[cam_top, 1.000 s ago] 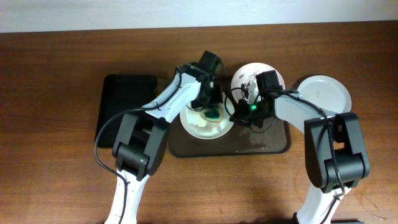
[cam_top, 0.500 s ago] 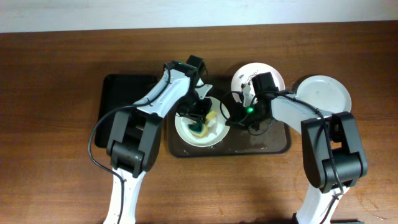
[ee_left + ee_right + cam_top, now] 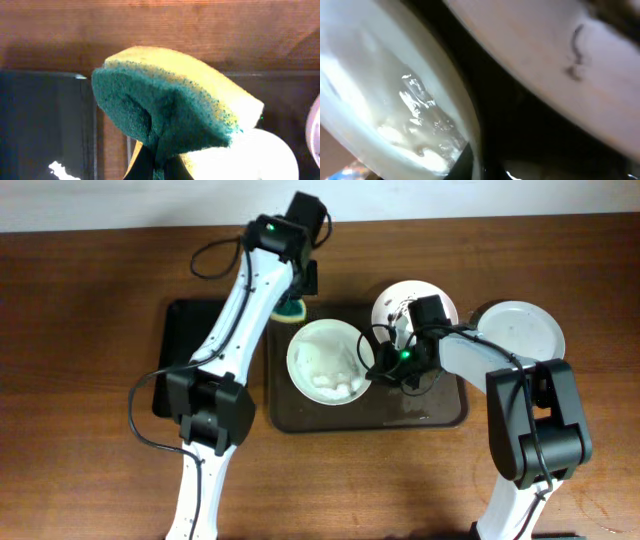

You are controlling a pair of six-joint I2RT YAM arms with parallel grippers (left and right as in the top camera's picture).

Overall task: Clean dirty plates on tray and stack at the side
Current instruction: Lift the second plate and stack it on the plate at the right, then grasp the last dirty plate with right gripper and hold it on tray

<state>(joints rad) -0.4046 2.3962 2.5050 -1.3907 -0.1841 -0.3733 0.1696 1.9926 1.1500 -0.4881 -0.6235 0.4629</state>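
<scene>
L gripper (image 3: 157,167) pinching sponge (image 3: 170,110). R gripper (image 3: 378,366) clamped on rim of sudsy plate (image 3: 322,362), to its left on tray (image 3: 440,412).

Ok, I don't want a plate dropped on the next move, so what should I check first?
1. Firm left gripper hold on sponge: ok.
2. Clearance of sponge from near plate: ok.
3. Firm right gripper hold on near plate rim: cannot tell.
4. No suds in near plate: not ok, foam inside.
5. Clean far plate: not ok, dark marks.
6. Free top on side plate: ok.
</scene>
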